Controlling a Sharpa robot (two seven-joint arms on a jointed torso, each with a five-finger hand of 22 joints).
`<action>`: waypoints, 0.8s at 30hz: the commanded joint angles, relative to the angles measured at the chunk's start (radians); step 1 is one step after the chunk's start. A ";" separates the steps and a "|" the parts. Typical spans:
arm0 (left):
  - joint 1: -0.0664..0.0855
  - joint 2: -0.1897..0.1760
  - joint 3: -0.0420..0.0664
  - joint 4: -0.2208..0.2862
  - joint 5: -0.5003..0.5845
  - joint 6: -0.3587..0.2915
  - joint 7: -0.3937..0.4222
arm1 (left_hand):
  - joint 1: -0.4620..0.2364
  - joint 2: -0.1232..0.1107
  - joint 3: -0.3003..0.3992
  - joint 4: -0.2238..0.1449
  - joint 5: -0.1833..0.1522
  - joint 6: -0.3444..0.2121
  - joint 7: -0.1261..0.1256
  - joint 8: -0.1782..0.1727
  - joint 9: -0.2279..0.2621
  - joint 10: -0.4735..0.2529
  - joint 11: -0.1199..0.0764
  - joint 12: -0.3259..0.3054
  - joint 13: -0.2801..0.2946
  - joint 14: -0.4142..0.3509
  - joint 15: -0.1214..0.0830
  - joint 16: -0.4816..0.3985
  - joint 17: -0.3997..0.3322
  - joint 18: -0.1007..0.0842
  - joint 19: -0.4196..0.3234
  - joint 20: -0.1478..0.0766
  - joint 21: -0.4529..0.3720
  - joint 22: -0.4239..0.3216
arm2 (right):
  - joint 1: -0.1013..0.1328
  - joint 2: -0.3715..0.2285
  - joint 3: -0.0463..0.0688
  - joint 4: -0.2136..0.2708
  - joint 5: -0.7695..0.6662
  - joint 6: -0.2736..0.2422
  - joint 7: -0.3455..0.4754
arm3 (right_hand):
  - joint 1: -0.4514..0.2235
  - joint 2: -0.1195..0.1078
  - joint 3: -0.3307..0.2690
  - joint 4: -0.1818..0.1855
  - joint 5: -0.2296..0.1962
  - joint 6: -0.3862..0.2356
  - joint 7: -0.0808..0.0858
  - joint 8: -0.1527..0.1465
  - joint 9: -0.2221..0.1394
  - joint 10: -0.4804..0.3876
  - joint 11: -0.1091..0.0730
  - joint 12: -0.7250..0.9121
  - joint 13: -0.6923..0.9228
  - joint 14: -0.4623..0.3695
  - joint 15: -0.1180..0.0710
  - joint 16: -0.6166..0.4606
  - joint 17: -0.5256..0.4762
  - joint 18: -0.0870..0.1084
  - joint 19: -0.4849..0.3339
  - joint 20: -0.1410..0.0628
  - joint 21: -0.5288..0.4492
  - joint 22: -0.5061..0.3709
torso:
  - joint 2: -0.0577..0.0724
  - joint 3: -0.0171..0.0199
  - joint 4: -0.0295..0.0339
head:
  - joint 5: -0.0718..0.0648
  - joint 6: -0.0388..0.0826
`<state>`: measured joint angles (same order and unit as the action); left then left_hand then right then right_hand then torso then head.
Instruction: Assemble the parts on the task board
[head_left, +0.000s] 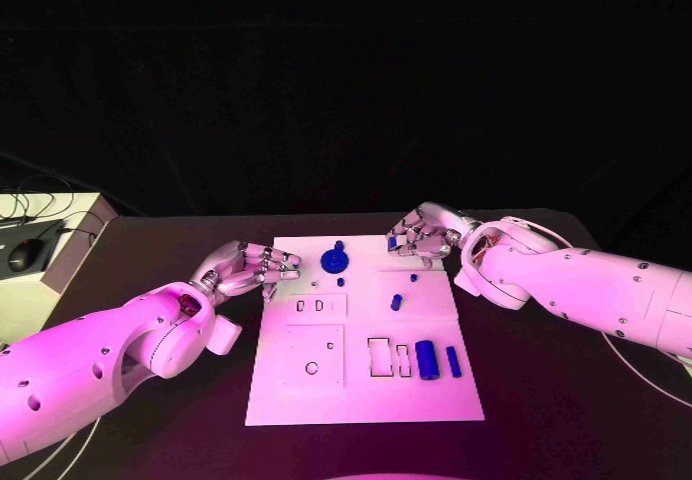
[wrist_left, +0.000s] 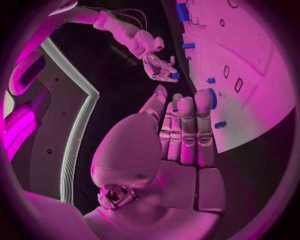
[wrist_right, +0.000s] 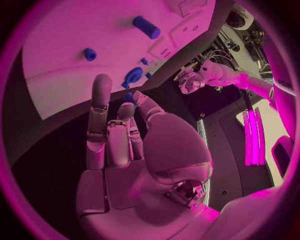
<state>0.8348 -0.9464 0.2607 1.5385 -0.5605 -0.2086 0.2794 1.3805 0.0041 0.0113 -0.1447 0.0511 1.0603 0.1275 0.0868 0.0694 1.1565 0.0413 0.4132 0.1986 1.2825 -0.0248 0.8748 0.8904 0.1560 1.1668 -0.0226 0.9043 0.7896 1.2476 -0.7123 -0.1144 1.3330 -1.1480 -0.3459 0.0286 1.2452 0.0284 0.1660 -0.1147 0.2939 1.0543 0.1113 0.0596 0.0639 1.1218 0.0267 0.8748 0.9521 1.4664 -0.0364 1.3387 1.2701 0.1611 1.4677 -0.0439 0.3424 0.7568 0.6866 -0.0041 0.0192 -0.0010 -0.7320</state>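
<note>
White task board (head_left: 361, 390) fills the head view's centre; the right hand (head_left: 423, 236) at its upper right edge pinches a small blue part (head_left: 392, 242), and the left hand (head_left: 248, 270), fingers loosely apart and holding nothing, sits at the board's upper left edge. In the left wrist view, straight fingers (wrist_left: 186, 135) point toward the board's blue gear (wrist_left: 212, 98). In the right wrist view, a blue part (wrist_right: 129, 97) sits between the fingertips.
</note>
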 joint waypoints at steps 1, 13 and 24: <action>0.000 0.002 0.000 0.002 0.006 0.005 0.006 | -0.002 0.010 0.005 -0.001 -0.001 0.002 0.000 -0.005 -0.001 0.005 0.001 -0.003 -0.001 0.007 0.000 -0.004 -0.001 0.027 -0.004 -0.001 -0.005 0.000 | 0.001 0.013 -0.003 0.036 0.003 -0.024 -0.119 | 0.000 -0.004 -0.001 -0.005 -0.003 0.022 0.022 0.007 0.001 0.000 -0.005 -0.006 -0.001 0.003 -0.005 -0.004 -0.001 0.008 0.037 -0.007 0.002 -0.001 | -0.005 -0.0041 0.0010 | 0.012 -0.009; 0.001 0.002 0.000 -0.003 0.016 -0.014 0.006 | -0.003 0.009 0.003 -0.001 -0.001 0.003 0.000 -0.005 -0.001 0.006 0.000 -0.003 -0.003 0.007 0.000 -0.004 0.000 0.027 -0.003 -0.001 -0.007 0.001 | -0.014 0.065 -0.018 0.147 -0.054 -0.065 -0.315 | -0.004 -0.006 0.000 -0.012 -0.005 0.022 0.022 0.007 0.001 0.001 -0.005 -0.009 -0.004 0.002 -0.006 -0.014 -0.012 0.006 0.038 -0.008 -0.002 -0.006 | -0.011 -0.0148 0.0036 | 0.034 -0.027; 0.001 0.008 0.000 -0.006 0.018 -0.018 0.002 | -0.004 0.008 0.002 0.000 -0.001 0.004 -0.001 -0.004 -0.001 0.007 0.000 -0.002 -0.003 0.008 0.000 -0.004 0.000 0.027 -0.003 -0.001 -0.007 0.002 | -0.031 0.096 -0.021 0.206 -0.089 -0.063 -0.424 | -0.010 -0.011 -0.002 -0.013 0.003 0.021 0.023 0.006 0.001 0.006 -0.005 -0.005 -0.002 0.003 -0.006 -0.013 -0.013 0.006 0.039 -0.009 0.000 -0.007 | -0.011 -0.0143 0.0033 | 0.044 -0.029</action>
<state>0.8355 -0.9410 0.2607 1.5322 -0.5483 -0.2259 0.2779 1.3805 0.0041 0.0113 -0.1447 0.0511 1.0603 0.1275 0.0868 0.0694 1.1565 0.0413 0.4132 0.1969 1.2825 -0.0248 0.8748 0.8904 0.1561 1.1668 -0.0225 0.9004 0.7898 1.2174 -0.6180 -0.1359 1.5336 -1.2064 -0.3982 -0.3291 1.2411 0.0246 0.1658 -0.1258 0.2941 1.0574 0.1144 0.0596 0.0635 1.1265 0.0243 0.8710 0.9483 1.4664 -0.0364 1.3273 1.2565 0.1535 1.4645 -0.0482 0.3423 0.7509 0.6753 -0.0188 0.0230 0.0405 -0.7602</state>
